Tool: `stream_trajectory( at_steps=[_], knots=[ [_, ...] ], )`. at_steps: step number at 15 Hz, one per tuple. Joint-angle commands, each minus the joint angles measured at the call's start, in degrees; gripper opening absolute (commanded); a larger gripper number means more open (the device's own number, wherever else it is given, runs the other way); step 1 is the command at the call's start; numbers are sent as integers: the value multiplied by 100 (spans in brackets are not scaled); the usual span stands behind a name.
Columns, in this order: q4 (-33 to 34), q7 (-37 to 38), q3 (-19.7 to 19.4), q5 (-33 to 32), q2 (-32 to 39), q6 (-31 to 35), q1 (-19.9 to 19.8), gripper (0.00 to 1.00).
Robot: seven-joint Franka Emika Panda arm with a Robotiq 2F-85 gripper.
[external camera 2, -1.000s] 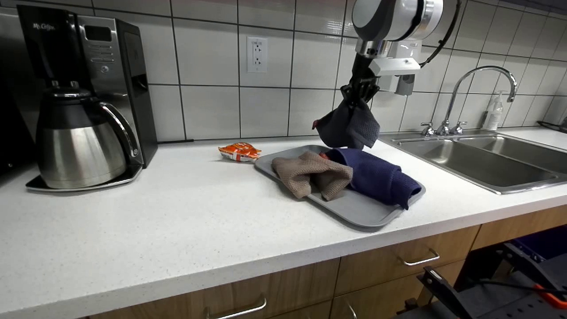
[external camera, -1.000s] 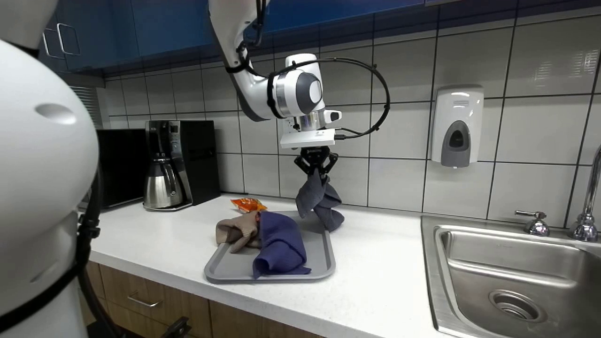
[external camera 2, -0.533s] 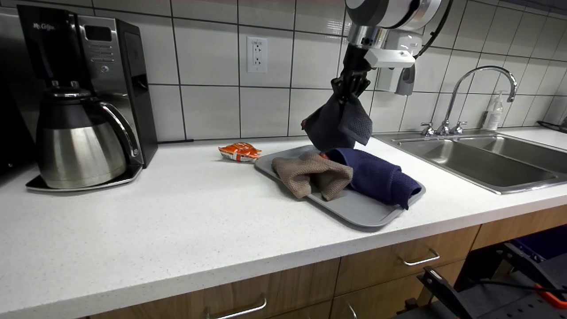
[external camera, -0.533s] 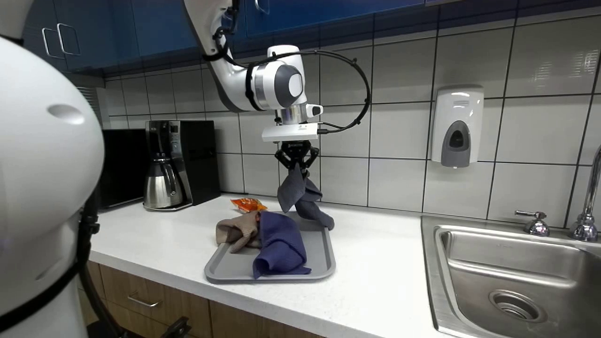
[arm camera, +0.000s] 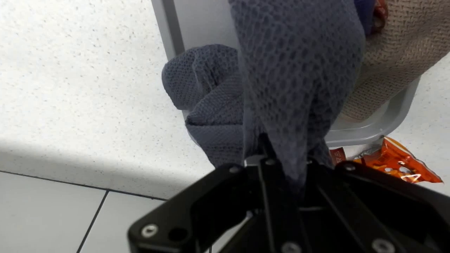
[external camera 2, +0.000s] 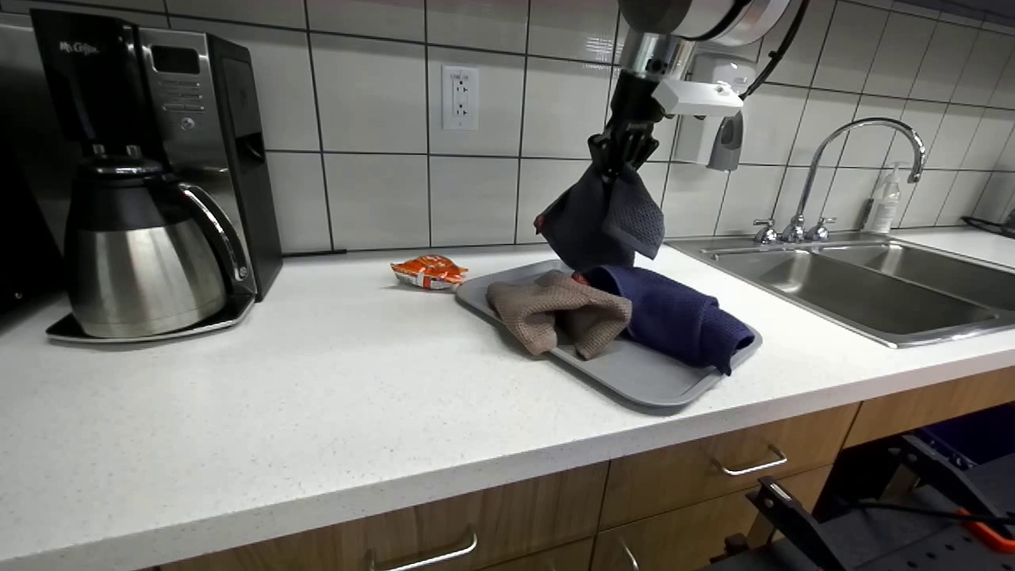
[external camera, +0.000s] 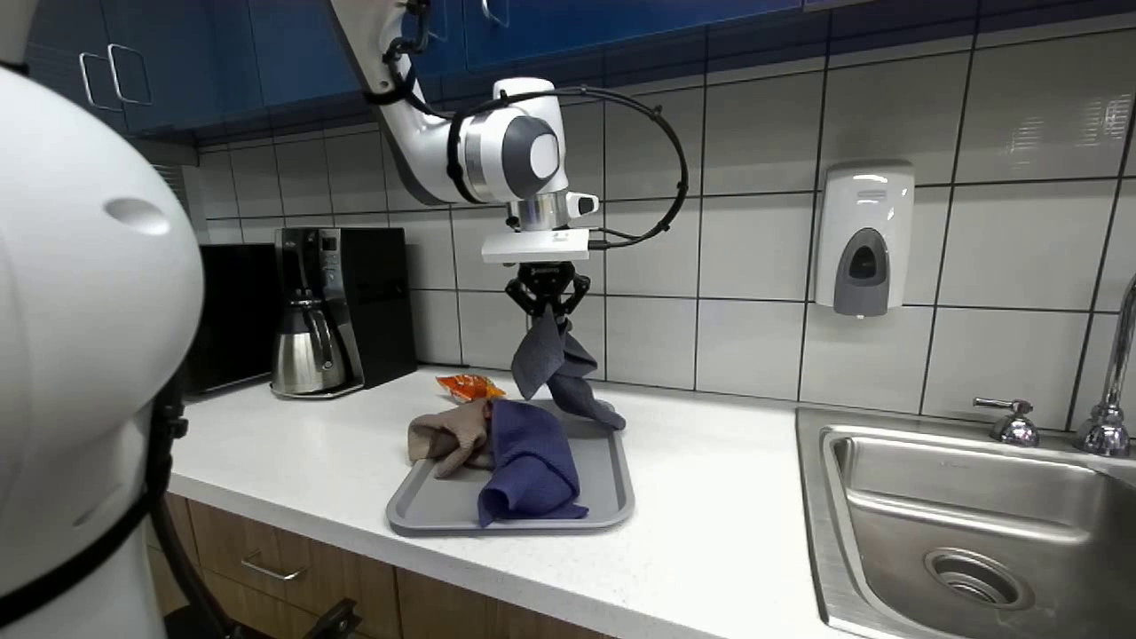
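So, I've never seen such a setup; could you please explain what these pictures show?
The machine is a robot arm at a kitchen counter. Two views come from cameras standing outside it, in different places; a third camera sits on its wrist, looking down past the gripper. The gripper is closed on a dark gray cloth, which hangs from it. On the gray tray below lie a brown cloth and a purple-blue cloth; something reddish shows between them, too hidden to identify. Beside the tray, on the counter, is an orange packet. Both exterior views also show a coffee maker and a sink.
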Motion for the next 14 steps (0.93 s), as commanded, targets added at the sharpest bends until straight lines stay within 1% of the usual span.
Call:
stream_trajectory(
  at_steps=[1, 4, 9, 14],
  knots=[
    [-158, -325, 83, 332, -293, -95, 62, 1],
    [-148, -350, 88, 376, -267, -93, 130, 1],
    [-99, 17, -24, -42, 32, -82, 170, 1],
    [235, 300, -54, -220, 487, -232, 200, 1]
  ],
)
